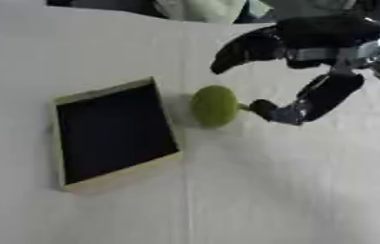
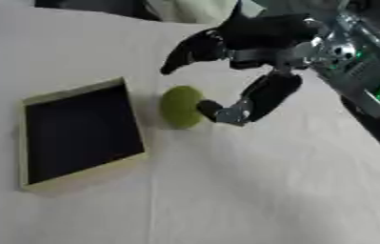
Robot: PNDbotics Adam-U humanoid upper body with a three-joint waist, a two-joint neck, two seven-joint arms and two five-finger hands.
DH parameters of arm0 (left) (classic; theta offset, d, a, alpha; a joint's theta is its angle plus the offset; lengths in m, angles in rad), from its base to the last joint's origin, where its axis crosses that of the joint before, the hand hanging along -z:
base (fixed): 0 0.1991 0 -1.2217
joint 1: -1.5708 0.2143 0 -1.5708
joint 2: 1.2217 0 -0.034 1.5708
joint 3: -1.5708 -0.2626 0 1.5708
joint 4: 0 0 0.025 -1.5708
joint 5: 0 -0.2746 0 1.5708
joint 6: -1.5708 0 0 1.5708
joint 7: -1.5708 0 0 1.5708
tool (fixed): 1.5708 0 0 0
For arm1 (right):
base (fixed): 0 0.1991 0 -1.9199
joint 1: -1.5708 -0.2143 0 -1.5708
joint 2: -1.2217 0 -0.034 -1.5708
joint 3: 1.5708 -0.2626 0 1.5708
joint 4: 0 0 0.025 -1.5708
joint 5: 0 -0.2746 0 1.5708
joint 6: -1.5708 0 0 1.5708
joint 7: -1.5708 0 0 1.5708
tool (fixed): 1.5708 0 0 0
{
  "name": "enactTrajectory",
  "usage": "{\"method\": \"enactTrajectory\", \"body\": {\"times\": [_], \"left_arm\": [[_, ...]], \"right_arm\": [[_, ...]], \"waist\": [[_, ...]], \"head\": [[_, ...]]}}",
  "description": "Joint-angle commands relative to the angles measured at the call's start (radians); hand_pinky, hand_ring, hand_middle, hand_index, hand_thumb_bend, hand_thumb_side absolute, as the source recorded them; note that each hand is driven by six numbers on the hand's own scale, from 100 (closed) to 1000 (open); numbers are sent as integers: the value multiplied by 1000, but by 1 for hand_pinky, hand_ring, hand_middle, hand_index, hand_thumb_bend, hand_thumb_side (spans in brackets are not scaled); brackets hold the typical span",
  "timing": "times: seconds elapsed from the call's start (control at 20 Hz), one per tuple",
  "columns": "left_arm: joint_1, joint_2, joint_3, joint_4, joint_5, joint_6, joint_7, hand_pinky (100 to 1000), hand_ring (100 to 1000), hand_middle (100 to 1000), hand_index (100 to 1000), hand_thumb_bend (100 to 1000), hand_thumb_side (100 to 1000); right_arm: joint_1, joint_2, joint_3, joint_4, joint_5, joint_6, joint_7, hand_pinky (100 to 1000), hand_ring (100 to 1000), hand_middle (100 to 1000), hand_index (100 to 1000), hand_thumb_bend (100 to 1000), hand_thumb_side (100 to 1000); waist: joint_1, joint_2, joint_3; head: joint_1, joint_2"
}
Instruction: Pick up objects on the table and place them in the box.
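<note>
A round green object lies on the white table, just right of the box. The box is shallow, with a beige rim and a dark inside, and nothing shows in it. My right hand reaches in from the upper right and is open. Its fingers stretch out above and beyond the green object without touching it. The thumb points down and left, with its tip right beside the object's right side. My left hand is in neither view.
The white table cloth spreads in front of and to the right of the box. Pale fabric lies at the far edge. My right forearm crosses the upper right corner.
</note>
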State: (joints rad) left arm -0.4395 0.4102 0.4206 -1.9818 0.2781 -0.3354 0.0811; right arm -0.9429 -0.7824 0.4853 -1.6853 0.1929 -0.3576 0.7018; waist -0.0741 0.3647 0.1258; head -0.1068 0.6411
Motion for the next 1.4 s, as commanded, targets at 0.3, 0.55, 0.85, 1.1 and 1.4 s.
{"method": "enactTrajectory", "body": {"times": [0.3,0.55,0.85,1.1,1.4], "left_arm": [[-7,11,1,-18,7,2,-6,493,690,613,660,100,490],[-6,10,0,-18,8,2,-9,493,690,613,660,100,490],[-6,9,0,-18,9,3,-12,492,691,613,659,100,492],[-7,8,0,-18,10,3,-13,492,691,613,659,100,493],[-8,6,-3,-18,11,4,-15,492,692,613,659,100,494]], "right_arm": [[-47,56,2,114,86,60,-34,845,907,797,975,100,290],[-53,89,4,187,162,50,-73,850,900,791,970,103,304],[-50,120,3,253,237,1,-93,876,930,822,986,186,276],[-52,142,-8,302,271,-26,-100,890,950,850,996,174,303],[-46,160,-21,358,304,-35,-103,894,954,861,999,183,315]], "waist": [[7,-26,2],[9,-25,2],[11,-24,3],[11,-24,4],[12,-23,5]], "head": [[-3,2],[-4,0],[-3,-1],[-5,-3],[-3,-4]]}}
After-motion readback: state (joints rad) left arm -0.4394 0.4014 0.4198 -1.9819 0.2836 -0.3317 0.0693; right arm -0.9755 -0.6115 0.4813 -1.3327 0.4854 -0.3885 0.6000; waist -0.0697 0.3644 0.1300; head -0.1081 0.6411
